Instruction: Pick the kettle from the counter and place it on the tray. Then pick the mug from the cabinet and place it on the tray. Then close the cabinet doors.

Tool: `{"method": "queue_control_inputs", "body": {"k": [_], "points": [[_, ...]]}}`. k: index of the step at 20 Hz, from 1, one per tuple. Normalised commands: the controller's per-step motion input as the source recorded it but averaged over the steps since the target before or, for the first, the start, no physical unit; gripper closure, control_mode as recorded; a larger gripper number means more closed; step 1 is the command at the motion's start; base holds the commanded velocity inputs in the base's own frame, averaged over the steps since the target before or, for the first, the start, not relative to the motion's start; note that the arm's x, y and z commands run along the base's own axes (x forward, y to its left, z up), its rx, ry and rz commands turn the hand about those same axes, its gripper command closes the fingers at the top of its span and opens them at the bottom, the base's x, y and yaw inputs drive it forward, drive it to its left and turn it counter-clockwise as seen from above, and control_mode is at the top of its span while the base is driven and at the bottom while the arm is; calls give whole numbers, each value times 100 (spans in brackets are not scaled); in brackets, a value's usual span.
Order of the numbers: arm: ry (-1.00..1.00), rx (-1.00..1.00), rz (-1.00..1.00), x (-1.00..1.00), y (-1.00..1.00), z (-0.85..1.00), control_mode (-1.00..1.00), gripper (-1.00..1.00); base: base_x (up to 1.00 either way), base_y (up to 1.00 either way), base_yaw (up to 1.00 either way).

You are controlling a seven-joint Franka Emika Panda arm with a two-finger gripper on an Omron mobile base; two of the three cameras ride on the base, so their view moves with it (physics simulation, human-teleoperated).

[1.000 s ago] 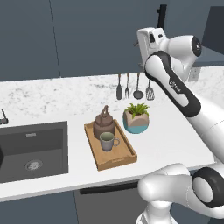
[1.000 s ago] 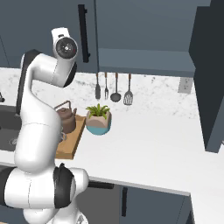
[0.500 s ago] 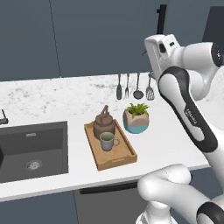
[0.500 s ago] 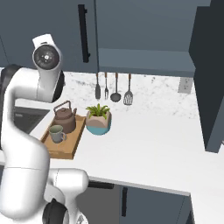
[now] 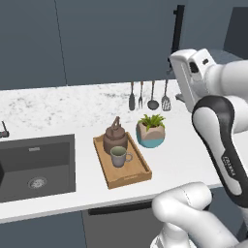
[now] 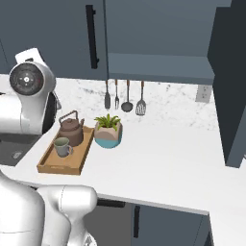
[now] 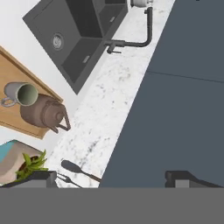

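**Kettle and mug on tray; gripper wide open, empty**

I see the kettle [image 5: 115,137], squat and dark brown with a thin upright handle, sitting at the far end of the wooden tray [image 5: 133,175]. The grey-green mug [image 5: 119,156] stands just in front of it on the same tray, handle to the right. The tray lies on the white marble counter [image 5: 58,109], between the dark sink [image 5: 34,164] and a potted plant [image 5: 151,130] in a teal-and-tan pot.

In the hand view the gripper [image 7: 111,179] has its fingertips [image 7: 37,178] spread wide, nothing between them, touching nothing. It faces a dark blue-grey cabinet door [image 7: 179,109].

From the right base view, one cabinet door [image 6: 55,36] with its black bar handle [image 6: 91,36] sits flat; the other door [image 6: 230,81] stands swung out at the right, shelf [image 6: 158,72] exposed. Four utensils [image 5: 147,97] hang on the wall behind the plant. A black faucet [image 7: 135,37] arches over the sink.
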Motion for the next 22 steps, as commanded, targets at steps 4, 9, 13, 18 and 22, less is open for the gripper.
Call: {"method": "queue_control_inputs", "body": {"k": [4, 9, 13, 18, 22], "points": [[9, 0, 5, -60, -43, -25, -100, -100, 0, 0, 0], [-2, 2, -10, -57, -49, -4, -100, -100, 0, 0, 0], [-14, 10, -27, -53, -57, -3, -100, -100, 0, 0, 0], [-5, 5, -37, -39, -63, 0, -100, -100, 0, 0, 0], [0, 0, -47, -33, -60, 0, -100, -100, 0, 0, 0]]}}
